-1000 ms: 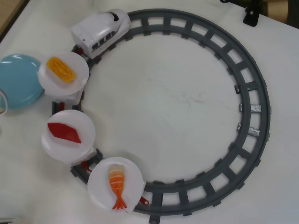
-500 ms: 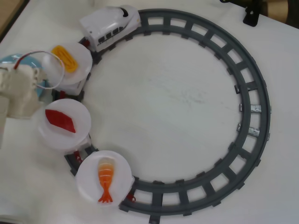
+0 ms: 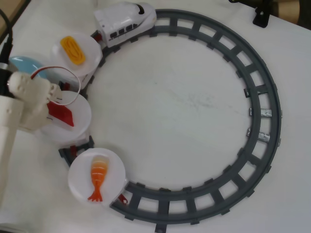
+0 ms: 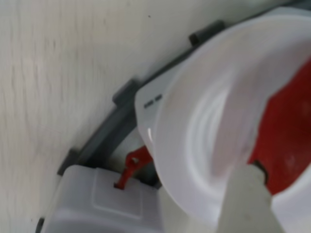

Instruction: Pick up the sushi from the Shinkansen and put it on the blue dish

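The sushi (image 3: 63,115) with the flat red topping lies on a round white plate (image 3: 80,121) on a train car at the left of the overhead view. My white gripper (image 3: 53,107) comes in from the left and covers the sushi's left end. In the wrist view one white finger (image 4: 248,204) stands against the edge of the red topping (image 4: 286,141); the other finger is out of frame. The Shinkansen (image 3: 125,20) stands on the track at the top. The blue dish (image 3: 23,65) lies at the far left, partly hidden behind my arm.
A yellow egg piece (image 3: 73,50) sits on the plate behind the train's nose car. An orange shrimp piece (image 3: 98,175) sits on the rear plate. The grey ring track (image 3: 266,111) circles the white table. A black stand (image 3: 262,17) is at the top right.
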{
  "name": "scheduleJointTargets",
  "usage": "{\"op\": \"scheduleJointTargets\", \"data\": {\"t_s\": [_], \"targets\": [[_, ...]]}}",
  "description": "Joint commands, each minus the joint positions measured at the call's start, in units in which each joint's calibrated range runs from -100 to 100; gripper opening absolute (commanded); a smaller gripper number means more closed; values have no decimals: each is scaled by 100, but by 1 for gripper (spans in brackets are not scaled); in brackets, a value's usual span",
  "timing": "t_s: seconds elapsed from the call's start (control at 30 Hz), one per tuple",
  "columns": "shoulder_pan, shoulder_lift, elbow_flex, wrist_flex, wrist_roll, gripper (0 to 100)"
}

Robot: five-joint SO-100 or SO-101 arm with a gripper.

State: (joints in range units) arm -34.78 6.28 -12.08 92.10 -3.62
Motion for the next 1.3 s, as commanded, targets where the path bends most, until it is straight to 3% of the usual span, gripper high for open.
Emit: {"op": "scheduleJointTargets", "data": {"t_s": [0.0,0.4,0.6,0.77,1.03,1.27], "targets": [[-79,-35,207,-212,-51,20],[-360,-35,1559,-2115,-4,20],[-369,-44,1541,-2293,-4,19],[-369,-102,1496,-2301,-9,3],[-545,-135,234,-2301,6,3],[-1672,-135,-1092,-2233,294,3]]}}
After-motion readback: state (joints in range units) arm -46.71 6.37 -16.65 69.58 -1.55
